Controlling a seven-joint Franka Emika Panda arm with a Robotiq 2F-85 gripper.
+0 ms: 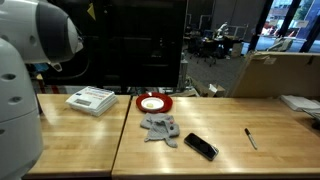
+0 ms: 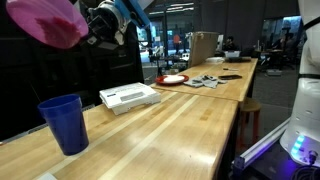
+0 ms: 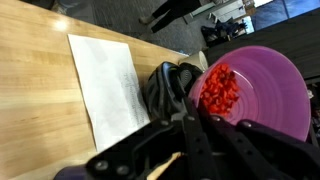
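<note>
My gripper is high above the wooden table and is shut on the rim of a pink-purple bowl. In the wrist view the bowl sits just past my fingertips and holds a heap of small red pieces. Below it in the wrist view lie a white sheet of paper and a black object. In an exterior view the grey cloth, the white box and a red plate with a white centre rest on the table.
A black phone and a pen lie on the table near the cloth. A blue cup stands near the table's end. A cardboard box stands behind the table. The robot base fills the left of one exterior view.
</note>
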